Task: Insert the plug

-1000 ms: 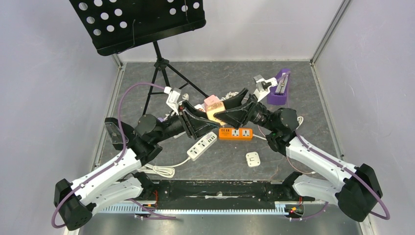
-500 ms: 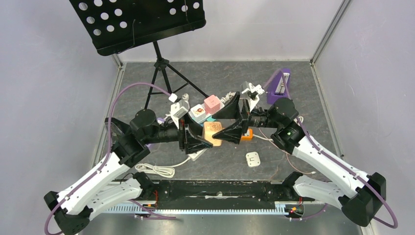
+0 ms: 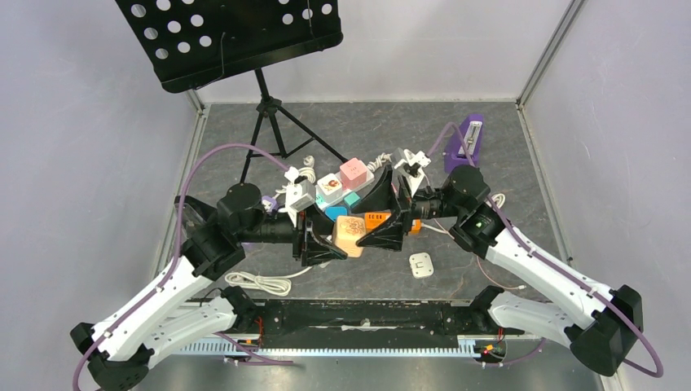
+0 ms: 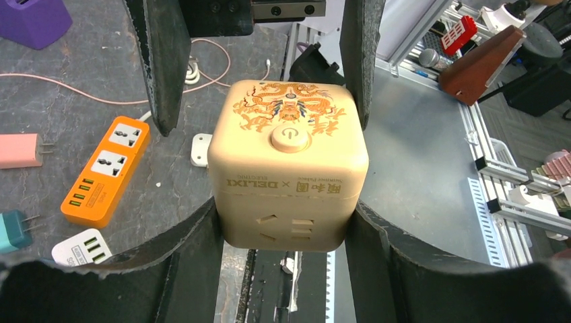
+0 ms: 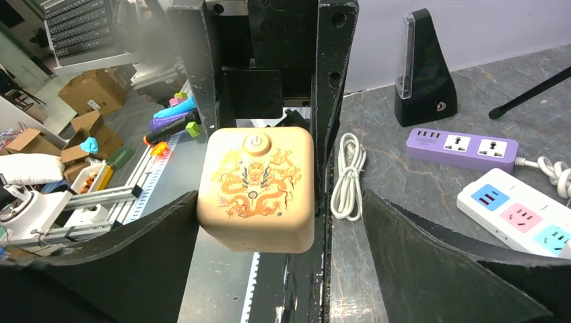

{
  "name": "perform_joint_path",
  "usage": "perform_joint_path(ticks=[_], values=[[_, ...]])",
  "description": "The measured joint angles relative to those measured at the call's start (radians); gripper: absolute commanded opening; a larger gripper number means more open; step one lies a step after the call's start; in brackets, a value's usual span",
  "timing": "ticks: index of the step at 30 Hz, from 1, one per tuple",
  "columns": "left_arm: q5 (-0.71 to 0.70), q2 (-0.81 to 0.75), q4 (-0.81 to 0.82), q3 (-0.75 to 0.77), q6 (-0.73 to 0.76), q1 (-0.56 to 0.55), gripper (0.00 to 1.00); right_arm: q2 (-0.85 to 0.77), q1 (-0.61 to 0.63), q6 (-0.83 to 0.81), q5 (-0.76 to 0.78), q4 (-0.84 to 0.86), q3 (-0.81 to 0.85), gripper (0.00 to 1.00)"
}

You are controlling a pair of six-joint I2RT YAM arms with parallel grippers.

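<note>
Music stand: black, with round holes in its top. It stands on three thin legs at the back left of the grey table.
Purple metronome: far to the right of the music stand. It stands up at the back of the table.
Black metronome: stands up near one leg of the music stand, not touching it.
White square plate: in front of the music stand and off to the right. It lies flat by itself.
Brown metronome: off the table, well away from the music stand.
Cardboard boxes: off the table too.
</note>
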Motion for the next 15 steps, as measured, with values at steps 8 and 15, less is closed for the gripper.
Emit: perform_joint_path(ticks=[8,15], values=[[-0.011,0.027,-0.020,0.005,0.013,0.000,0.02,0.034,0.041,-0.039,0.056,-0.043,0.001,0.88],[-0.022,0.040,-0.047,0.011,0.013,0.005,0.02,0.052,0.063,-0.041,0.066,-0.047,0.002,0.62]])
